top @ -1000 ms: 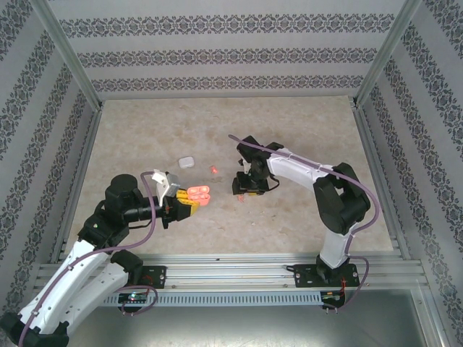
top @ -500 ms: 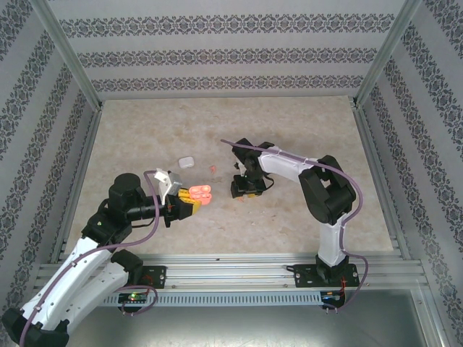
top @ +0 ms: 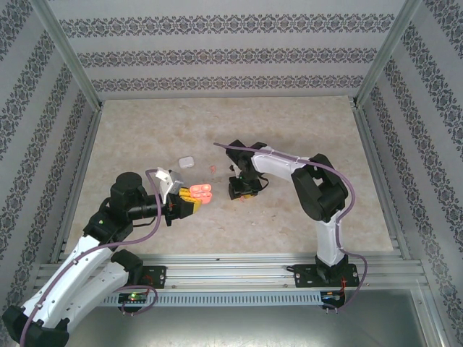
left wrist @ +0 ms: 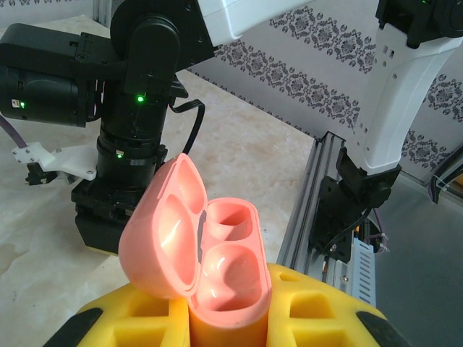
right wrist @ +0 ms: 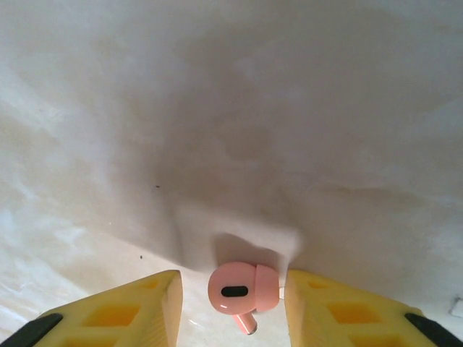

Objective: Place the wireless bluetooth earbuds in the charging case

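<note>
**Top external:** the left gripper is clamping the open salmon charging case; the right gripper is drawing closer, just right of it.
**Left wrist:** both case wells are sitting empty.
**Right wrist:** narrowing, still-parted jaws are bracketing a salmon earbud, so pickup is probably beginning.

**A Robot Test Cell in a Lab**

The place looked like a lab cell built for robot trials. A metal frame enclosed a table with a stone-look top. The walls were flat panels covered with patterned paper. A left arm and a right arm were bolted to a rail at the near edge.
</note>
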Controlling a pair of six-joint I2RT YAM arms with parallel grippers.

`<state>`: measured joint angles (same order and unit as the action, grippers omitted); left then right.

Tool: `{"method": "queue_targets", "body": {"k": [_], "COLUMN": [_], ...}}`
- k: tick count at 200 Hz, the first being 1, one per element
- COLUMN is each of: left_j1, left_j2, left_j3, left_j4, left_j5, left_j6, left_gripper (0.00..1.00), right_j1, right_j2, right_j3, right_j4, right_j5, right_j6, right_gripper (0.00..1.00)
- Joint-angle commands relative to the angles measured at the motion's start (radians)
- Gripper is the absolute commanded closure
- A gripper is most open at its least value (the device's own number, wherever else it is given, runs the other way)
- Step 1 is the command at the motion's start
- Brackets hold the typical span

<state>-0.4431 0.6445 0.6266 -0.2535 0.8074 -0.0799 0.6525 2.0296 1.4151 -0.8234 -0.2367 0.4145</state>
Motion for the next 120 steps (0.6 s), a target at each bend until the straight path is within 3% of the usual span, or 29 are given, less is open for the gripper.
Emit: {"method": "queue_targets", "body": {"k": [1,52,120], "left_j1": [0.007,0.007,0.006], "left_j2": [-0.006,-0.017,-0.023], "left_j3": [-0.01,-0.019,-0.062], "left_j4": [0.019,0.017,0.126], "left_j5": [0.001,-0.005,-0.013], "left_j6": [0.006,0.008,-0.015], "left_gripper": [0.96,0.96,0.97], "right_j1": [0.024,0.032,0.033], "right_j2": [0.035,0.003,-0.189], "right_j3": [0.016,0.004,-0.104], "right_j4": [-0.024,-0.032,0.081], "right_j5": [0.011,0.035,0.085], "right_j6": [-0.01,0.016,0.117], "right_gripper": [0.62,0.74,0.78]}}
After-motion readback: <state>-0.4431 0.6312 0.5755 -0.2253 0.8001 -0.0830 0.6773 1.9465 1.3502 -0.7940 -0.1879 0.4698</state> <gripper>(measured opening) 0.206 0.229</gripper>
